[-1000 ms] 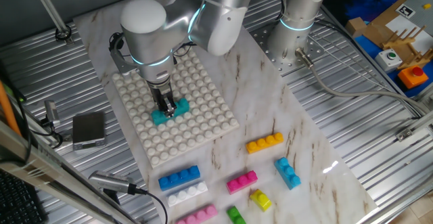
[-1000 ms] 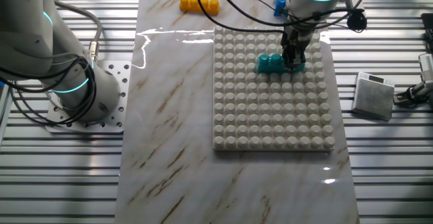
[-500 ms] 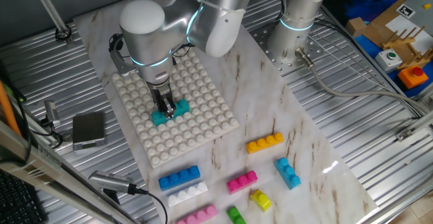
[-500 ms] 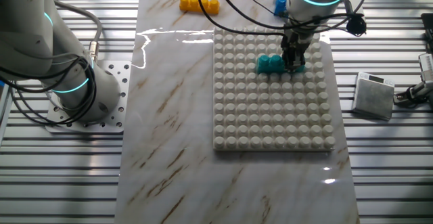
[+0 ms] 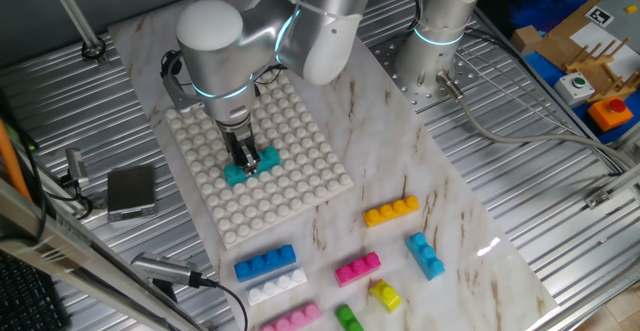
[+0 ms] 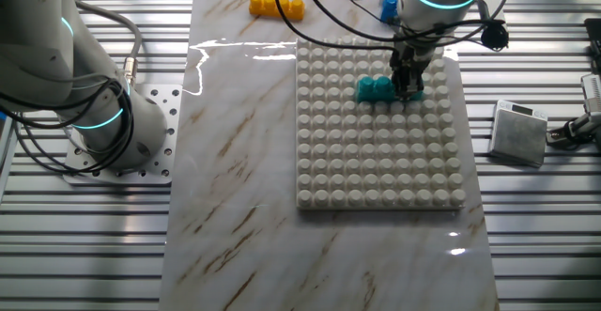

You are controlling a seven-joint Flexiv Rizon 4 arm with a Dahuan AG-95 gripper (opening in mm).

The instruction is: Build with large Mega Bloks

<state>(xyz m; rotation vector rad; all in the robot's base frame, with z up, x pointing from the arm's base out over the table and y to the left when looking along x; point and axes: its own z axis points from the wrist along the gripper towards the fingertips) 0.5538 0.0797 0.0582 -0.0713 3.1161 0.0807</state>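
Note:
A teal Mega Blok (image 5: 252,165) (image 6: 377,89) sits on the white studded baseplate (image 5: 300,166) (image 6: 376,161). My gripper (image 5: 245,157) (image 6: 407,84) points straight down with its fingers shut on the middle of that teal brick. Loose bricks lie on the marble near the front: orange (image 5: 391,211) (image 6: 276,7), light blue (image 5: 425,254), magenta (image 5: 358,268), dark blue (image 5: 265,263), white (image 5: 277,287), pink (image 5: 292,318), yellow (image 5: 385,294) and green (image 5: 348,318).
A small grey box (image 5: 131,191) (image 6: 518,132) lies on the ribbed metal beside the baseplate. A second arm's base (image 5: 432,66) (image 6: 103,137) stands at the marble strip's edge. Cables (image 5: 500,131) run over the metal at the right.

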